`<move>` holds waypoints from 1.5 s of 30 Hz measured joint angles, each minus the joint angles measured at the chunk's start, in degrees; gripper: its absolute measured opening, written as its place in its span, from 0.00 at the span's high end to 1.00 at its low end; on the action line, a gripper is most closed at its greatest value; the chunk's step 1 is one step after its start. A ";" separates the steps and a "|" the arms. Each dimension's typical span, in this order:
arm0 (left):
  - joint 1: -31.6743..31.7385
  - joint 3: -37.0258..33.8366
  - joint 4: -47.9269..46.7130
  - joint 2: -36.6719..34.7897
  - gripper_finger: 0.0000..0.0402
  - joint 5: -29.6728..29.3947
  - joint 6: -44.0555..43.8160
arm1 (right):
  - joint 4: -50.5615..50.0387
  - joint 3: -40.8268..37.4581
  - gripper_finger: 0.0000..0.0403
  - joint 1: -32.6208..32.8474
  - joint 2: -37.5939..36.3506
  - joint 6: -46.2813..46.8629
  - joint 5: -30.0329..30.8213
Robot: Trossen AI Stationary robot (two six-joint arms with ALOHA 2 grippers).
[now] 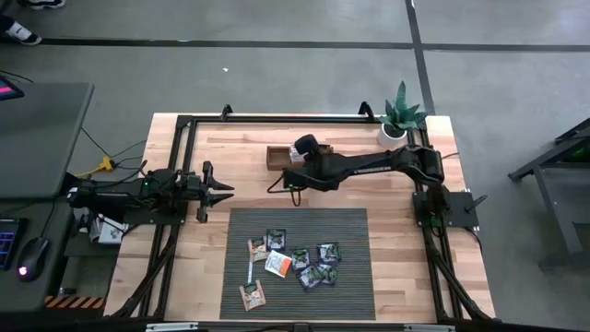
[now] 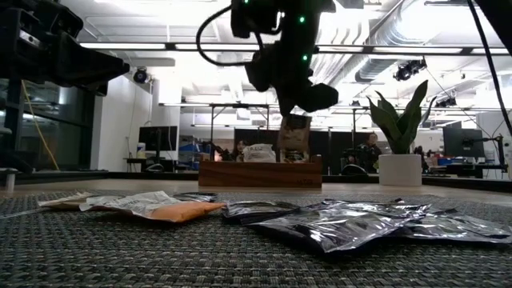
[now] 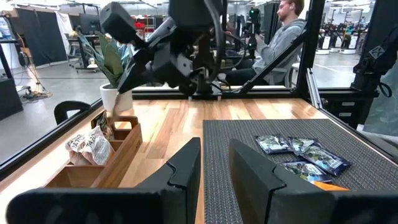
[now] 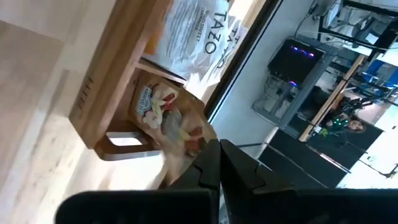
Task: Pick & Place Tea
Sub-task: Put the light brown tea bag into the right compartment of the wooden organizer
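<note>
- Right hand [image 4: 214,163] pinched a tan tea sachet [image 4: 171,121] over the wooden box [image 1: 279,155].
- Left hand [image 1: 224,192], fingers spread, hovered at the bench [image 1: 396,258] edge.

The right gripper [image 4: 214,163] is clamped tight with its arm outstretched, while the left gripper [image 1: 224,193] waits part-open.

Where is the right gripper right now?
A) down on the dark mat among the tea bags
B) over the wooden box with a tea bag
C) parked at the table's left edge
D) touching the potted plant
B: the right gripper hangs above the wooden box, shut on a tan tea bag; the right wrist view shows that tea bag at the box's end compartment.
</note>
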 joint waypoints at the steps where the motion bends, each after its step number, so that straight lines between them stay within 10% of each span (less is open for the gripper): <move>1: 0.02 0.00 0.00 0.00 0.79 -0.02 -0.02 | 0.09 0.02 1.00 -0.30 0.38 -0.47 0.12; 45: 0.02 -0.02 0.00 0.00 0.79 0.00 0.00 | 2.12 0.04 1.00 -4.48 5.17 -4.16 -3.62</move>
